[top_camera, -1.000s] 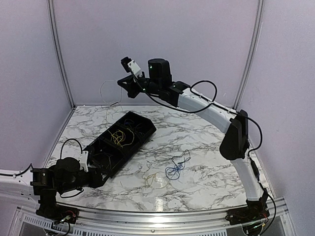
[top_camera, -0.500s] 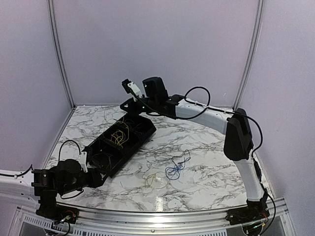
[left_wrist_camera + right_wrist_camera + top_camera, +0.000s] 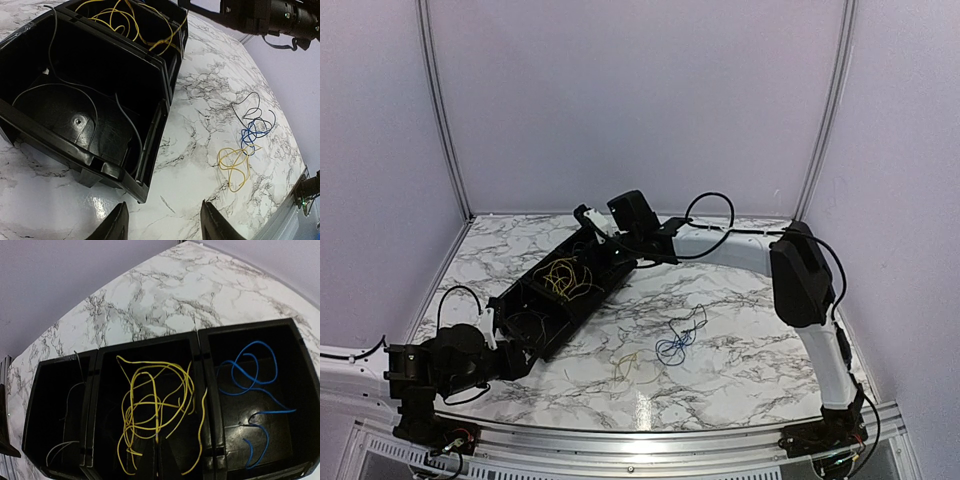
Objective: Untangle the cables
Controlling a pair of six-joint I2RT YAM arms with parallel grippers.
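Three compartments in the black tray [image 3: 200, 340], one colour in each: pale grey strands [image 3: 75, 95] at the end nearest the left arm, yellow loops [image 3: 150, 400] in the middle, blue strands [image 3: 250, 370] at the far end. On the marble table [image 3: 740, 300], apart from the tray, a small tangle [image 3: 672, 345] of blue, black and yellow. Left gripper [image 3: 164, 206] low over the table, just beside the tray's near end, fingers half open, nothing between them. Right gripper [image 3: 156, 457] above the middle compartment, fingers dark against the dark tray; jaws closed, grasp impossible to tell.
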